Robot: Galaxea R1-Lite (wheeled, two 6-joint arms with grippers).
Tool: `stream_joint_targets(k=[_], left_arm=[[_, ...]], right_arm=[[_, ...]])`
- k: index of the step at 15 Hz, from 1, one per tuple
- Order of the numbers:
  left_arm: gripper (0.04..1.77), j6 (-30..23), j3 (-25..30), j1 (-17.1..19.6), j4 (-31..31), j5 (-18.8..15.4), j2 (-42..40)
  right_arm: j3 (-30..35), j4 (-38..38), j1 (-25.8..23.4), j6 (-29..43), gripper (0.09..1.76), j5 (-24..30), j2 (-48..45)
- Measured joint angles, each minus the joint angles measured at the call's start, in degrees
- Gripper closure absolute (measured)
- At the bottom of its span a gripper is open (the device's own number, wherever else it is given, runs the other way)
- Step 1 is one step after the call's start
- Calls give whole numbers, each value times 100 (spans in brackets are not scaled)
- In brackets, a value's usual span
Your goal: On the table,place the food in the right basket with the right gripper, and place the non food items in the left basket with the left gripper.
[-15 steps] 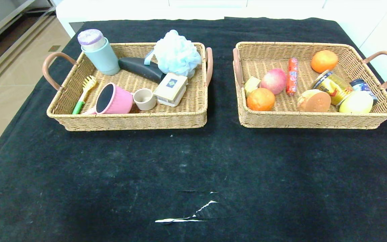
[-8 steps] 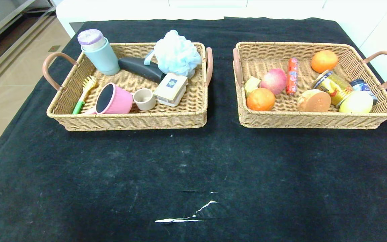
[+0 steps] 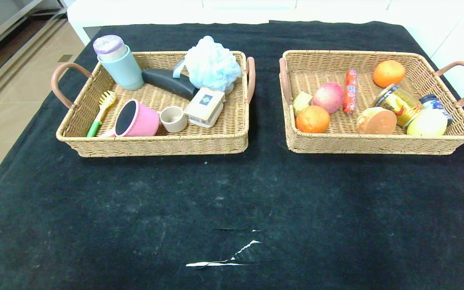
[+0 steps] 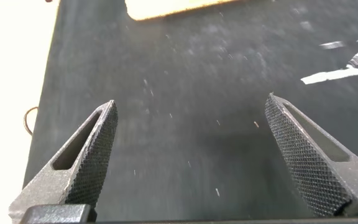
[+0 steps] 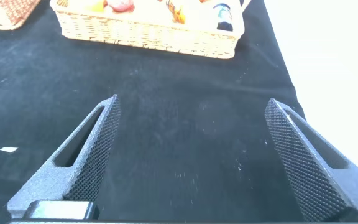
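Food all sits in the right basket [image 3: 377, 147]: tuber [image 3: 376, 121], sausage stick [image 3: 350, 91], lemon [image 3: 427, 123], gold can [image 3: 399, 103]. Beside it, the left basket [image 3: 155, 147] holds the pink saucepan [image 3: 136, 119] and card box [image 3: 205, 106]. Left gripper [image 4: 191, 155] and right gripper [image 5: 191, 155] hang wide apart over bare black cloth [image 3: 232, 193] before the baskets, holding nothing.

Table [image 3: 232, 193] front bare; left basket [image 3: 151, 145], right basket [image 3: 377, 147] crowded behind
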Motion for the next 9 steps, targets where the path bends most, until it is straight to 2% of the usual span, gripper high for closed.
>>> stream_joint_targets(k=[5,6,9], left_arm=[[9,79,1851,0,-2171,-24,-112],[9,105,2100,-2,-2398,-35,-115],[9,143,2649,-2,-2556,-96,-122]], right_arm=[[1250,-1074,0,-15,15,110,-12],[1491,-1201,0,-20,15,135,-12],[1783,-914,0,27,15,146,-12]])
